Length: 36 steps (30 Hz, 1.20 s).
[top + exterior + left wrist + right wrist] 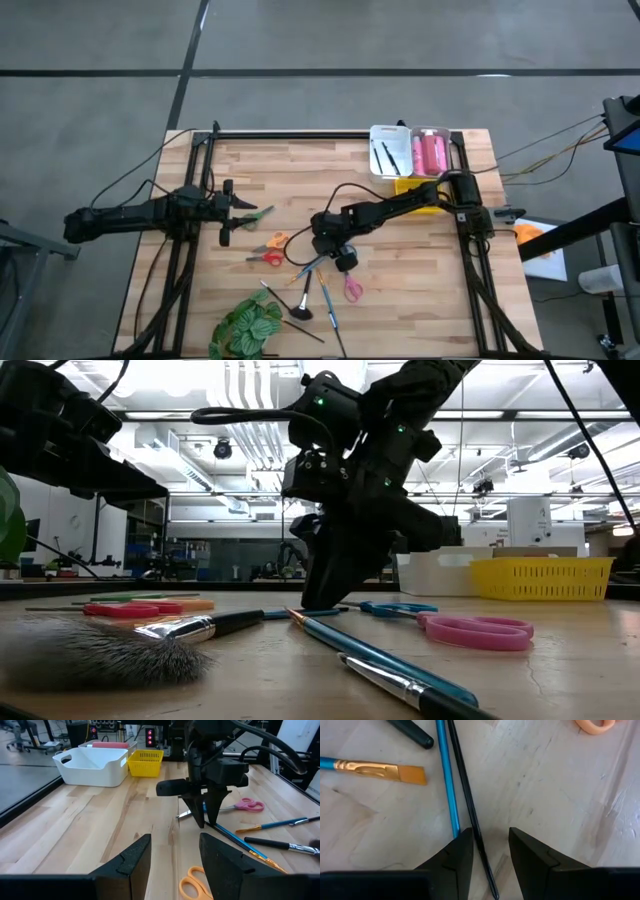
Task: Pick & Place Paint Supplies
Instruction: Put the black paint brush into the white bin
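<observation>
A light butcher-block table stands on grey concrete floor; a workshop under fluorescent lights shows behind it. Near the table's middle, the right gripper points down with jaws spread, straddling a thin black brush. Its handle runs roughly 11 to 5 o'clock in the wrist view, hugging the 9 o'clock finger. The left gripper waits at the table's 9 o'clock side, jaws spread.

Wooden table carries brushes, scissors, a plant and bins.
</observation>
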Tool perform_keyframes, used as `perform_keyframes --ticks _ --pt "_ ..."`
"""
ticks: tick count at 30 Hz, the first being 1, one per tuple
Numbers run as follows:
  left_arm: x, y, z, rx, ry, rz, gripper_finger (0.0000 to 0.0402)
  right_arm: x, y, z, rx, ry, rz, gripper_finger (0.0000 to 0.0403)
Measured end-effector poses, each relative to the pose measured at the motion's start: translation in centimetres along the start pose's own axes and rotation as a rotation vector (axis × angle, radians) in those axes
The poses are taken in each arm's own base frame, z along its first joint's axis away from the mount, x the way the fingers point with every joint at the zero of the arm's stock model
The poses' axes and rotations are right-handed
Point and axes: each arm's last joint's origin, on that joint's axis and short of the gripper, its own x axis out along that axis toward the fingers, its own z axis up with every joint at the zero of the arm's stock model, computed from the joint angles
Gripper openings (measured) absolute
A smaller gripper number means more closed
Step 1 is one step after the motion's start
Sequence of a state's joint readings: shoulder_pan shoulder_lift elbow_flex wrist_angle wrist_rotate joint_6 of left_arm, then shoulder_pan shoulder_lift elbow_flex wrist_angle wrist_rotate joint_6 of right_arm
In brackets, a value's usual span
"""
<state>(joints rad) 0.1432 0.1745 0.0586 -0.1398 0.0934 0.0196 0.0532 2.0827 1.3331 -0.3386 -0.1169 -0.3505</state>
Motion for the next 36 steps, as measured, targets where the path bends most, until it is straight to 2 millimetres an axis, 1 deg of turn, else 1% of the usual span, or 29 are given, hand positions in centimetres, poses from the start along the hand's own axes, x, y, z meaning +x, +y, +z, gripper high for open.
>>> perform_keyframes --ticks 3,9,10,26,30,36 --pt "0.0 0.0 0.0 0.000 -0.001 0.001 0.0169 0.0 0.0 -0.1 0.002 0.005 0.001 0.0103" --pt "0.0 0.0 0.0 0.000 0.000 0.000 0.0169 0.0 0.1 -0.2 0.008 0.011 0.035 0.0023" --pt "0.0 0.0 0.0 0.000 -0.001 0.000 0.0169 0.0 0.1 -0.2 0.009 0.009 0.041 0.0016" --pt "0.0 0.0 0.0 0.000 -0.001 0.000 0.0169 0.0 0.1 -0.3 0.059 0.010 0.041 0.0015" --pt "0.0 0.0 0.0 0.000 -0.001 0.000 0.0169 -0.5 0.1 -0.2 0.061 0.004 0.038 0.0015" --pt "0.0 0.0 0.0 0.000 0.000 0.000 0.0169 -1.7 -0.3 0.3 0.071 -0.017 0.018 0.0014"
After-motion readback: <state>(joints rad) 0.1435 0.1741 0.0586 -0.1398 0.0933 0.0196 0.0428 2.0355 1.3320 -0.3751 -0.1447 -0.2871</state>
